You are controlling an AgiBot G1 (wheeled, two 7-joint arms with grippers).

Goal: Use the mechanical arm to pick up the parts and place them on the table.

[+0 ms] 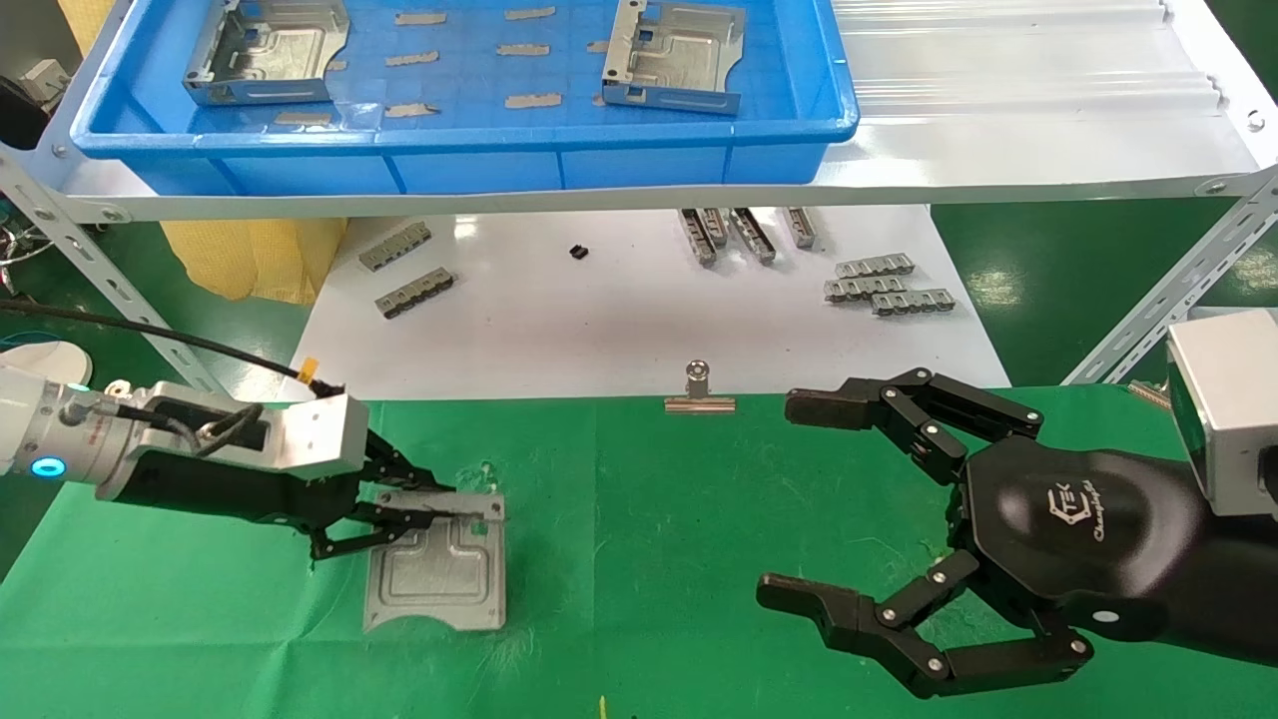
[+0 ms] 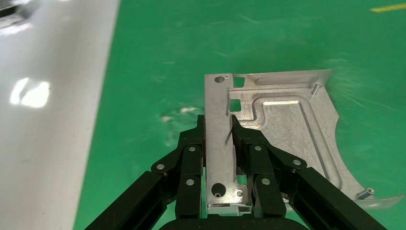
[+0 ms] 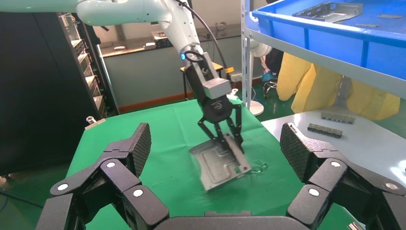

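A green-clothed table is seen below a white shelf on which a blue tray with two metal parts is set. On the cloth, one flange of a silvery bracket is clamped by the left gripper. At the right, the right gripper is held spread wide above the cloth, grasping nothing.

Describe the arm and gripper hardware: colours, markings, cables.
Both match: the right gripper has jointed black linkage fingers with silver pins, a glossy black palm carrying a white "TEK" logo, and a silver-grey boxy wrist. The left gripper adds a white forearm with a glowing blue ring and a black cable.
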